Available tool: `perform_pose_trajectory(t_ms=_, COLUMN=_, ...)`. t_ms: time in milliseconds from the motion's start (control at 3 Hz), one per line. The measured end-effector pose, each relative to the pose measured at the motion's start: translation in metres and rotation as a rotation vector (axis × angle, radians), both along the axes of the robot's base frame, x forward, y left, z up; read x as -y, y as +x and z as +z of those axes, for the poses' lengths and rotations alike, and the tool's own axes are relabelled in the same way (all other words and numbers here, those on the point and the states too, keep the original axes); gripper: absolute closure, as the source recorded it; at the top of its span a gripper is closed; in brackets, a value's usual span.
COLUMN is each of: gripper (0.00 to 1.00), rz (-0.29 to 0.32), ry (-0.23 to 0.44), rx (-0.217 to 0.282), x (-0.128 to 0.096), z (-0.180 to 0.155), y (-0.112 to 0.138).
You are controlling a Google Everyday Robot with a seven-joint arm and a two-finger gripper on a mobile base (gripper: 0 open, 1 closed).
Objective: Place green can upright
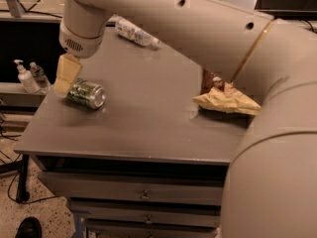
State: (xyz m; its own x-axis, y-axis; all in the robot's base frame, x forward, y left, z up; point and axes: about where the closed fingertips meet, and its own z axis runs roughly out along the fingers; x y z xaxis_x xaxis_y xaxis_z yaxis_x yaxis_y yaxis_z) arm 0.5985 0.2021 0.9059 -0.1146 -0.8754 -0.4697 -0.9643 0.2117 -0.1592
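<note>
Not upright yet: green can [86, 93] lying on its side near the left edge of the tabletop [148, 128], gripper [67, 74] low at that same edge beside it, grasp impossible to tell, lifting and standing-up all left to do.

Nothing here can be read as a word, brand or number. The green can [86, 94], on its side at the left of the tabletop [148, 118], shows only a dark-and-white pattern. The snack bag [225, 99] at right centre is mostly behind the arm, its print illegible. The labels on the clear bottle [136, 33] at the top and the pump bottle [25, 78] at far left are unreadable. The gripper [64, 83] hangs at upper left, at the can's left end.
</note>
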Motion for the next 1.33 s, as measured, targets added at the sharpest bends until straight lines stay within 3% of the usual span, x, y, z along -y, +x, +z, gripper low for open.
perform_pose_trajectory(t_ms=1333, gripper=0.00, rz=-0.096, ry=-0.168, rx=-0.048, x=-0.024, z=-0.051, y=-0.006)
